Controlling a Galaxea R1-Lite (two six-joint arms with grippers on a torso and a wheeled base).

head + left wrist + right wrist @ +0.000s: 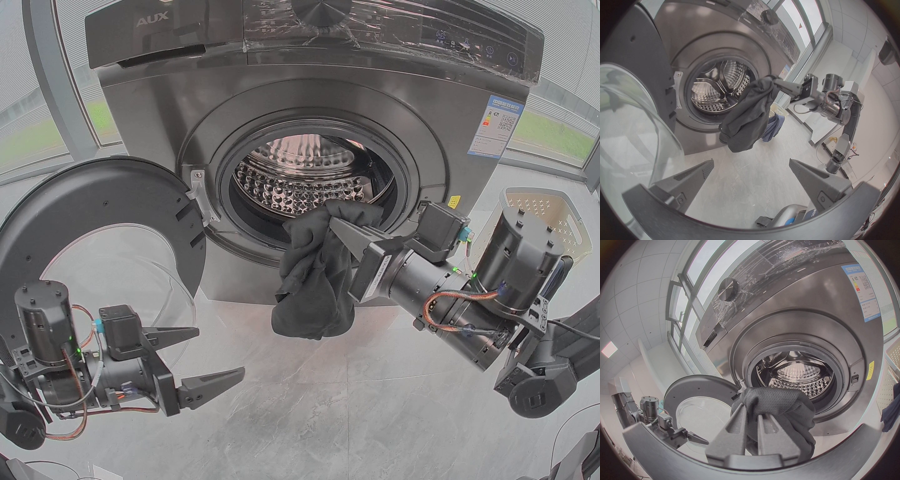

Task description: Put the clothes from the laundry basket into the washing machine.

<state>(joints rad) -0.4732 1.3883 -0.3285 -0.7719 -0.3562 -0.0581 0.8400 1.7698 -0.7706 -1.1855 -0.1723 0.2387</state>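
One dark grey soft cloth (312,281), pinched by the right gripper (335,223) at the empty shiny steel drum's (300,181) 5 o'clock rim, is not yet dropped in; the left gripper (219,352) is held wide.

Head cam fwd/down on washing machine (150,112), L wrist low left, R wrist nearer, drum (300,181) shared

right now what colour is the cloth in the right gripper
The cloth is dark grey, near black; clearest in the head view.
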